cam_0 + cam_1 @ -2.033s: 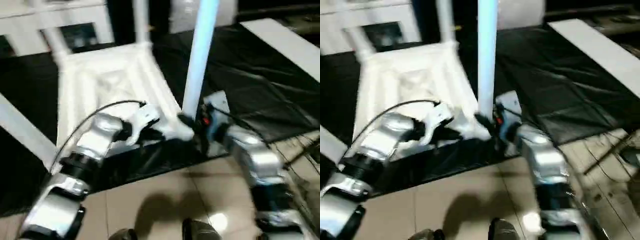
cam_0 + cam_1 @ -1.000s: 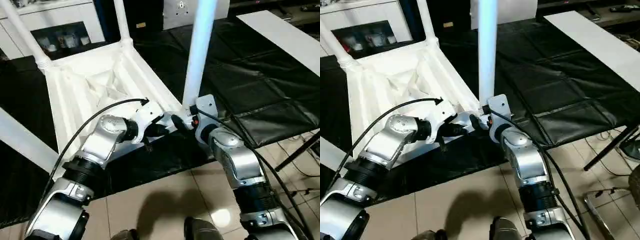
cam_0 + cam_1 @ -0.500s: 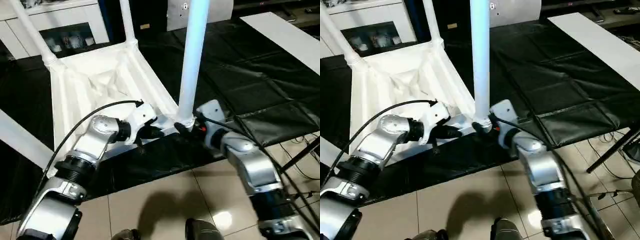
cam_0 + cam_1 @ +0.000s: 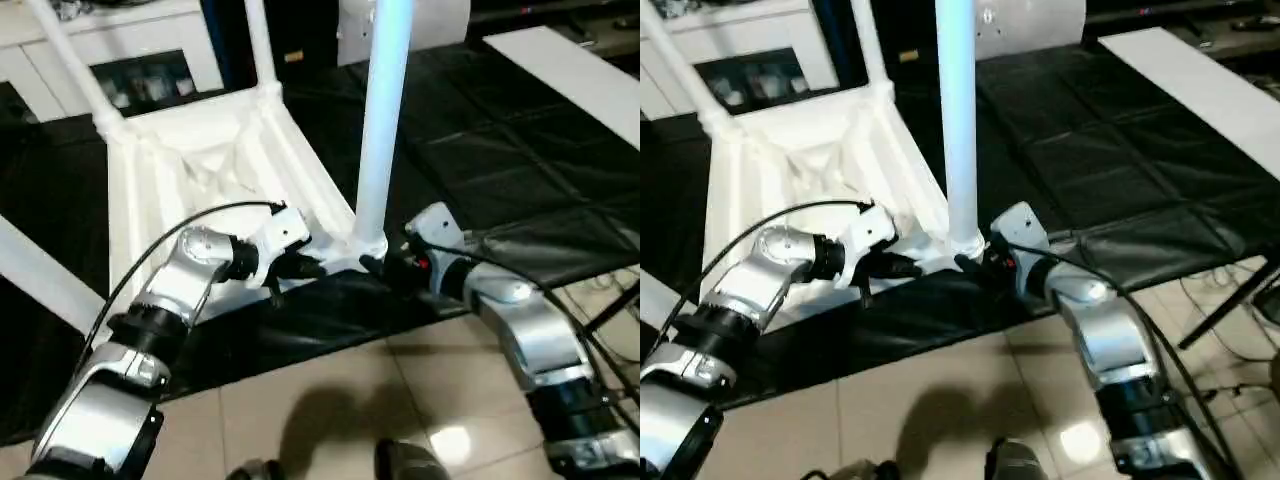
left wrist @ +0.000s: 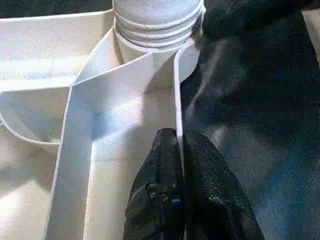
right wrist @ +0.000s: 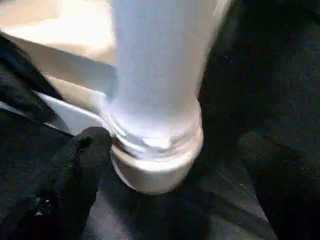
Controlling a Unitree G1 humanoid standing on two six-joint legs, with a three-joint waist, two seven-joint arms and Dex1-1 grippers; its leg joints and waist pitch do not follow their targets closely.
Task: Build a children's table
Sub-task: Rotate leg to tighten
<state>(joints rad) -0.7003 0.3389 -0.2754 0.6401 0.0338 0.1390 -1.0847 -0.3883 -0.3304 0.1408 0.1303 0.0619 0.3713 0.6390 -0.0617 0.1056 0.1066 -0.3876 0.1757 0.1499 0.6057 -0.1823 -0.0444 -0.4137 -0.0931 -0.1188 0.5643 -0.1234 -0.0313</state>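
Left wrist view: left gripper pinched together on thin edge wall of upturned white plastic ribbed tabletop | right gripper spread wide either side of flared base of upright white cylindrical leg at near corner socket | tabletop lies on black-covered work surface | two far legs stand upright

Overhead room light is bright and even. A glare spot sits on the tiled floor, beside a soft dark shadow. Near the right gripper, the white leg looks blurred, washed out and bluish.
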